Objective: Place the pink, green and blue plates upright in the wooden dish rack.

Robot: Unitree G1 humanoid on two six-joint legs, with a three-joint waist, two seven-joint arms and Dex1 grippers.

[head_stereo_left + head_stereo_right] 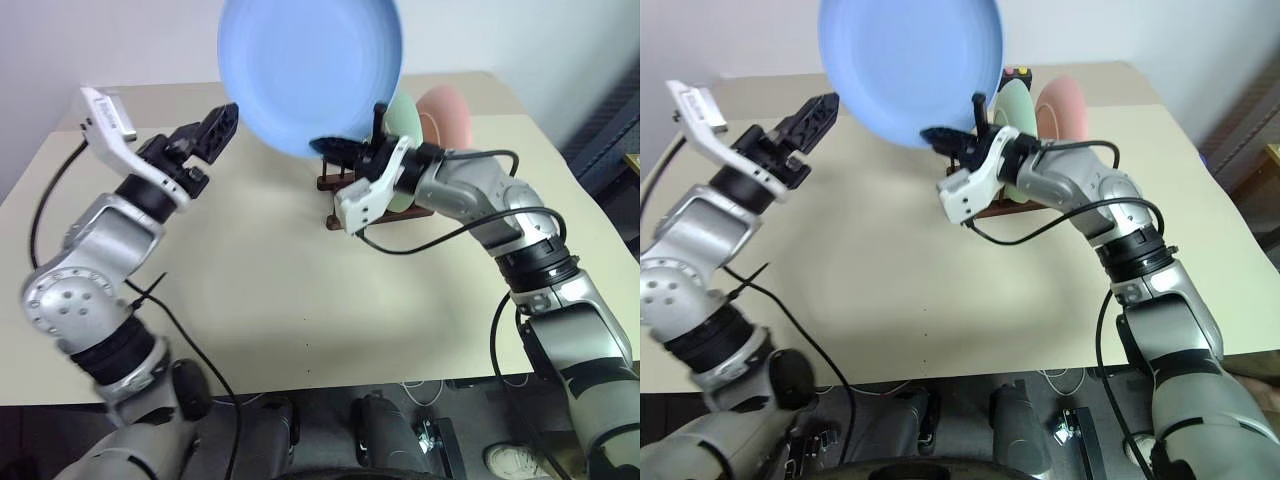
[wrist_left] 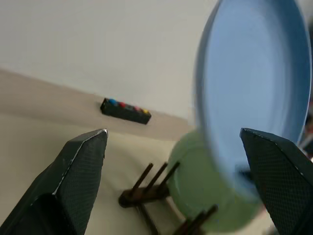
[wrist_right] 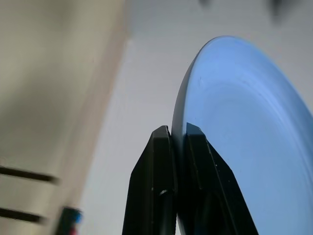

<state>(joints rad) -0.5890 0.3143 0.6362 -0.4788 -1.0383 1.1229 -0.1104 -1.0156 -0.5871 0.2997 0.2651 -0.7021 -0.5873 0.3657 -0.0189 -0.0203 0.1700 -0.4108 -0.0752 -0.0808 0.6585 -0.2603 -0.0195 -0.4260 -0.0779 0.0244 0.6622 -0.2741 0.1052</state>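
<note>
The blue plate (image 1: 310,75) is cut off at the top edge and hides much of the rack (image 1: 335,185); behind it, the green plate (image 1: 405,115) partly covers the pink plate (image 1: 447,112).

1. Counter (image 1: 300,300): pale cream top, matte and plain, its near edge running across the lower part of the head views, its far edge meeting a light wall.
2. Wooden dish rack (image 1: 335,185): dark brown, thin upright pegs, standing on the far middle of the counter; a green plate (image 1: 405,125) and a pink plate (image 1: 450,115) stand upright in it, pink behind green.
3. Black box (image 2: 125,111): long and low, with a row of coloured buttons on top, lying near the counter's far edge, beyond the rack and apart from it.
</note>
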